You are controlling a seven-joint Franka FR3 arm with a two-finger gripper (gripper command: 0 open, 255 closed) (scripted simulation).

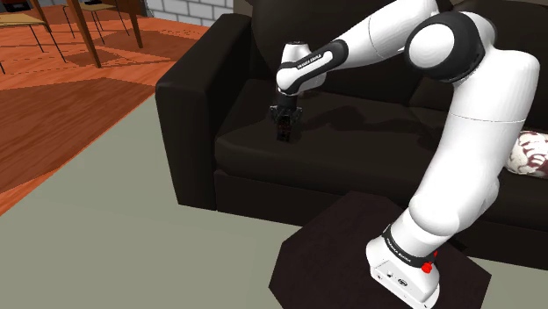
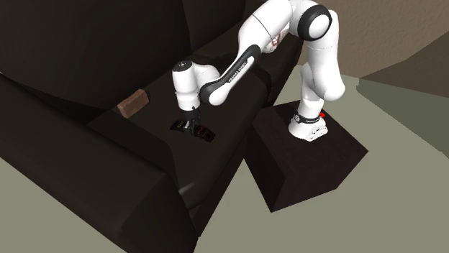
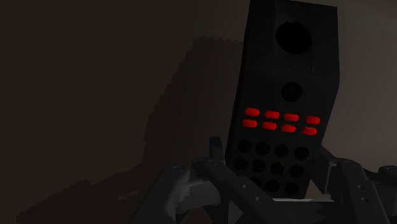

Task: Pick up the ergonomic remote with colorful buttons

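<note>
A black remote (image 3: 283,95) with two rows of red buttons and darker round keys lies on the black sofa's seat. My gripper (image 3: 277,173) is shut on the remote's near end, one finger on each long side. In the second exterior view the gripper (image 2: 191,123) points down at the seat cushion, and the remote (image 2: 204,133) sticks out from under it with red buttons showing. In the shoulder view the gripper (image 1: 284,130) is low over the seat, near the sofa's left arm, with a speck of red between the fingers.
The black sofa (image 1: 202,97) fills the work area. A brown block (image 2: 132,103) lies on the seat farther along. A white and dark red patterned cushion (image 1: 529,154) sits at the shoulder view's right. The dark stand (image 2: 309,162) is in front of the sofa. Wooden chairs (image 1: 88,26) stand on the wooden floor beyond.
</note>
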